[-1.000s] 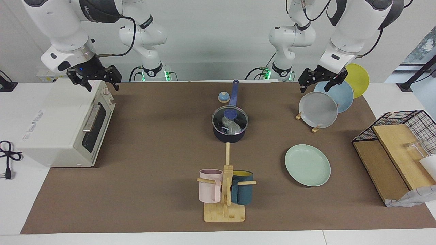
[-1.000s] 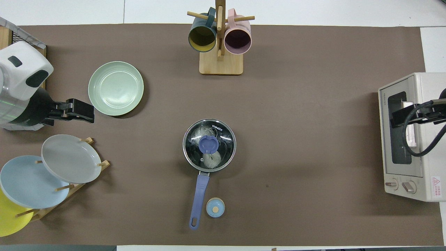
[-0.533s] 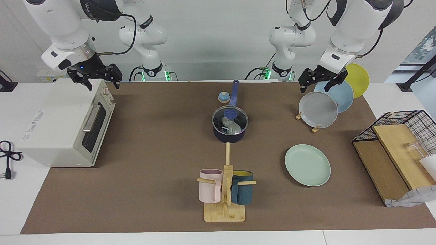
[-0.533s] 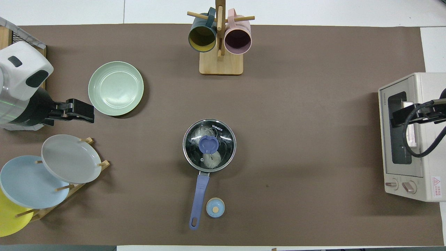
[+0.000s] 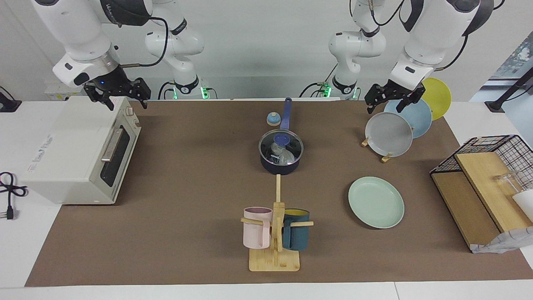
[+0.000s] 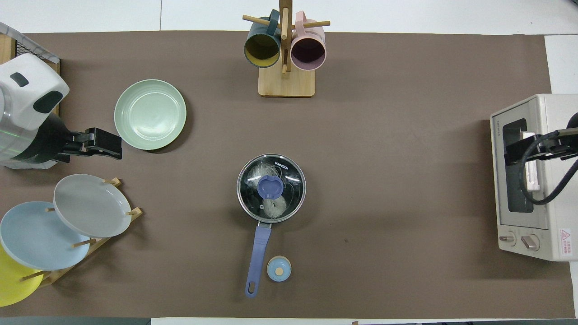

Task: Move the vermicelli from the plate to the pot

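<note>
The dark navy pot [image 5: 280, 167] stands mid-table with a glass lid [image 5: 281, 146] on it and its handle toward the robots. Two whitish vermicelli nests [image 6: 274, 206] lie inside it, seen through the lid. The mint-green plate [image 5: 376, 202] lies bare, farther from the robots than the pot and toward the left arm's end. My left gripper [image 5: 384, 107] is open and empty, up in the air over the plate rack. My right gripper [image 5: 126, 104] is open and empty, over the toaster oven.
A wooden rack [image 5: 387, 157] holds grey, light-blue and yellow plates. A mug tree [image 5: 275, 233] carries a pink and a teal mug. A small blue bell [image 5: 273, 119] sits beside the pot's handle. A toaster oven [image 5: 79, 150] and a wire basket [image 5: 483, 166] stand at the table's ends.
My right gripper is still over the toaster oven's top. The left arm, pot and plate have not moved.
</note>
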